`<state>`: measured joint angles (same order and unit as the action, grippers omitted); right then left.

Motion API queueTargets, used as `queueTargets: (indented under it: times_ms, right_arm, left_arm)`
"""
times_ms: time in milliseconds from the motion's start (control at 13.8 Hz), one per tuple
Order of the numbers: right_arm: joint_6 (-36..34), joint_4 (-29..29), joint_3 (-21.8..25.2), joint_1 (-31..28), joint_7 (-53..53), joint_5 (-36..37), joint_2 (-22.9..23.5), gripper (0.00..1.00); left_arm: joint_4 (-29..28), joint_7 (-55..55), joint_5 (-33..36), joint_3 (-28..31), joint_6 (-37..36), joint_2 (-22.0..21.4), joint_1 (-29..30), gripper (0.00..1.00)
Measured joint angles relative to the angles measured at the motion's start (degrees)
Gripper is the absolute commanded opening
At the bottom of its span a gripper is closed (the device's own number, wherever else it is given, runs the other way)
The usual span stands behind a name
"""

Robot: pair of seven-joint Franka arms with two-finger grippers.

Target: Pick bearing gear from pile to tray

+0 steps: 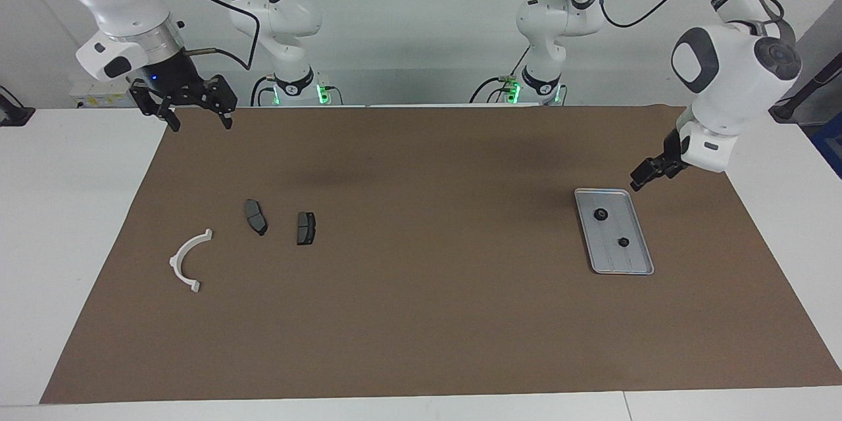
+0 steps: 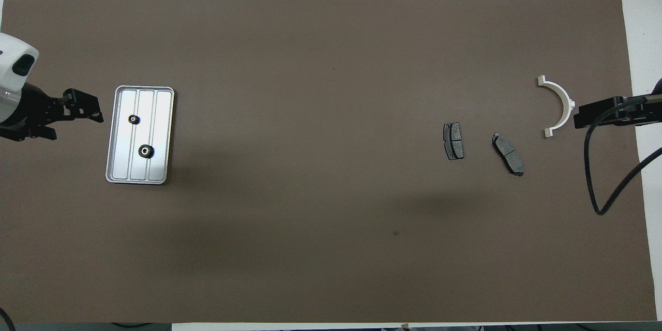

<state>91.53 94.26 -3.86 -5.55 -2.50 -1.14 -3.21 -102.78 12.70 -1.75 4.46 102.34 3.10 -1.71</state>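
Observation:
The silver ridged tray (image 1: 635, 263) (image 2: 161, 165) lies on the brown mat toward the left arm's end of the table. Two small black bearing gears rest in it, one (image 1: 600, 214) (image 2: 146, 151) nearer to the robots than the other (image 1: 623, 241) (image 2: 133, 119). My left gripper (image 1: 639, 182) (image 2: 95, 114) hangs open and empty, raised over the mat just off the tray's rim. The pile, toward the right arm's end, holds two dark brake pads (image 1: 256, 216) (image 1: 306, 228) and a white half-ring bracket (image 1: 189, 260) (image 2: 558, 106). My right gripper (image 1: 197, 117) (image 2: 580, 114) waits open over the mat's edge.
The brown mat (image 1: 421, 316) covers most of the white table. A black cable (image 2: 600, 186) from the right arm loops over the mat near the bracket. The brake pads (image 2: 453, 140) (image 2: 508, 153) lie apart from each other.

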Motion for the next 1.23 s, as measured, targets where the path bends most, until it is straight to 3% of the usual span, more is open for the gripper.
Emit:
queueTargets:
  times_ms: [362, 868, 1229]
  right_arm:
    - [-0.01, -0.01, 0.01, 0.0, 0.0, 0.0, 0.0, 1.0]
    - [-0.03, -0.02, 0.01, 0.0, 0.0, 0.0, 0.0, 1.0]
    - [-0.04, -0.02, 0.01, 0.0, 0.0, 0.0, 0.0, 1.0]
  left_arm:
    - [-0.41, 0.0, 0.0, -0.19, -6.0, -6.6, 0.0, 1.0]
    - [-1.27, -0.67, 0.0, -2.81, -5.17, -6.75, 3.76, 1.0]
    - [2.17, -1.71, -0.02, -4.5, -3.88, -5.4, 4.24, 1.0]
